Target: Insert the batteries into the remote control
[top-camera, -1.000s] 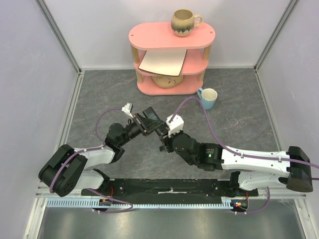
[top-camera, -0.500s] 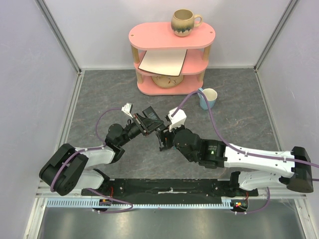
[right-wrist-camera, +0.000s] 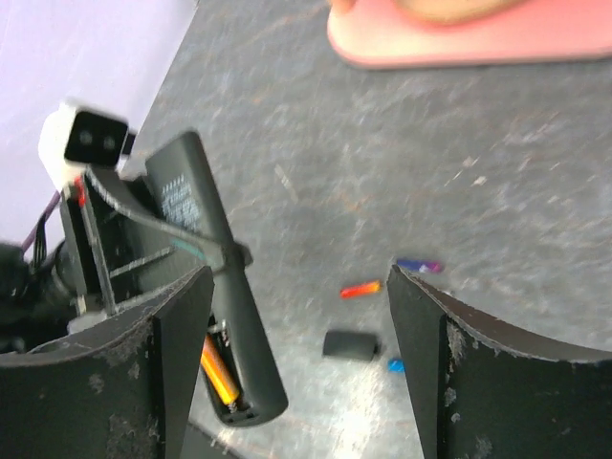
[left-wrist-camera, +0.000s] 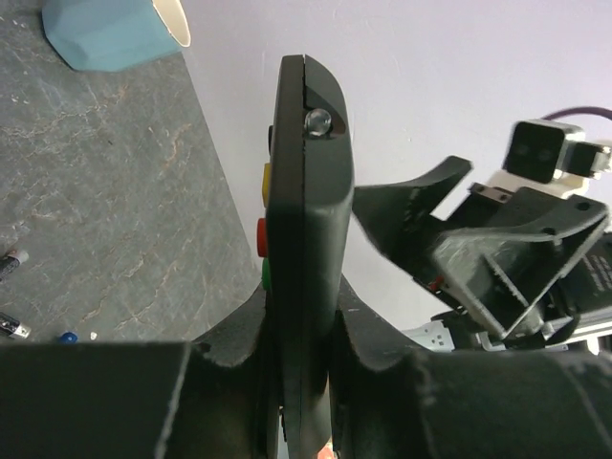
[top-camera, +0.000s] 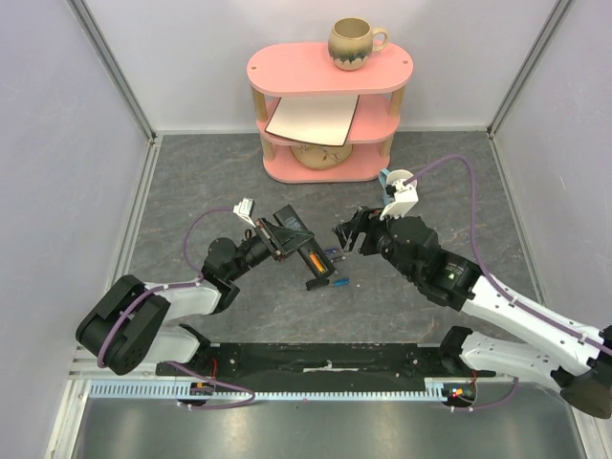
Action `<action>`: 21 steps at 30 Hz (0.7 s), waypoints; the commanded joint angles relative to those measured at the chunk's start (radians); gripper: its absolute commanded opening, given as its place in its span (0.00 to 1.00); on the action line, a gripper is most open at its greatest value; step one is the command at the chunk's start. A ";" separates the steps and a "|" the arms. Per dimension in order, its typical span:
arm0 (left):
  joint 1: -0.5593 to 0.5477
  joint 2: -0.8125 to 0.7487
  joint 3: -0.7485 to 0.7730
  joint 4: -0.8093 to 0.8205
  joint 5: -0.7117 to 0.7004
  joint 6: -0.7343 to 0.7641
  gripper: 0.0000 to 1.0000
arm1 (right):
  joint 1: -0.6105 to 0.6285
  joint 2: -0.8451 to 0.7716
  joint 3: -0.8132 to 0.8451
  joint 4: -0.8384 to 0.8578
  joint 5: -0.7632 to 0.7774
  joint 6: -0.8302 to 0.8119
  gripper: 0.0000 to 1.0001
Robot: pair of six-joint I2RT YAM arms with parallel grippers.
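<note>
Remote control [top-camera: 304, 251] pinched in the left fingers [left-wrist-camera: 229, 349], near the middle of the table [top-camera: 191, 172].
Edge-on from the left wrist (yellow, red and green buttons down one side); from the right wrist, back compartment open, one orange battery [right-wrist-camera: 218, 368] seated inside. Right fingers [right-wrist-camera: 143, 373] spread wide, gripping nothing. Loose on the table just right of the remote control: red-orange, purple and blue batteries [right-wrist-camera: 361, 288], beside a small black piece [right-wrist-camera: 346, 344].
</note>
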 commanded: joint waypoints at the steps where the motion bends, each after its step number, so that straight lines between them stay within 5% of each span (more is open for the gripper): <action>1: -0.002 -0.014 0.055 0.044 0.021 0.073 0.02 | -0.071 0.019 -0.055 -0.003 -0.304 0.167 0.82; 10: -0.004 -0.009 0.093 -0.005 0.014 0.150 0.02 | -0.134 0.032 -0.142 0.149 -0.515 0.298 0.95; 21: -0.004 -0.018 0.093 -0.037 0.001 0.177 0.02 | -0.146 0.087 -0.182 0.265 -0.567 0.381 0.96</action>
